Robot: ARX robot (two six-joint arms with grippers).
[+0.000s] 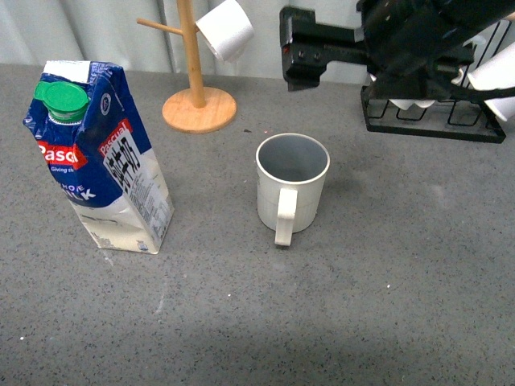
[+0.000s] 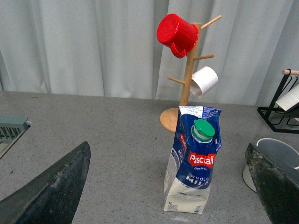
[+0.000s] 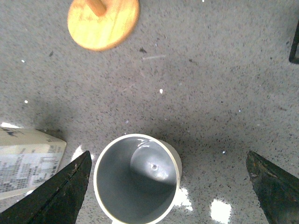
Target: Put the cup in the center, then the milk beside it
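Observation:
The cream-white cup [image 1: 291, 189] stands upright mid-table on the grey speckled tabletop, handle toward me, pale grey inside. The blue-and-white milk [image 1: 96, 161] carton with a green cap stands to its left, well apart from it. In the right wrist view my right gripper [image 3: 168, 155] hangs open high above the cup [image 3: 136, 179], looking down into it, holding nothing. Its black arm [image 1: 402, 40] fills the front view's upper right. In the left wrist view my left gripper [image 2: 167, 147] is open, facing the milk [image 2: 194, 163] from a distance. The cup [image 2: 280, 156] shows partly behind one finger.
A wooden mug tree [image 1: 199, 108] stands behind the cup with a white cup [image 1: 226, 29] and a red mug [image 2: 176, 33] on its pegs. A black wire rack [image 1: 434, 112] sits at the back right. Curtains close off the back.

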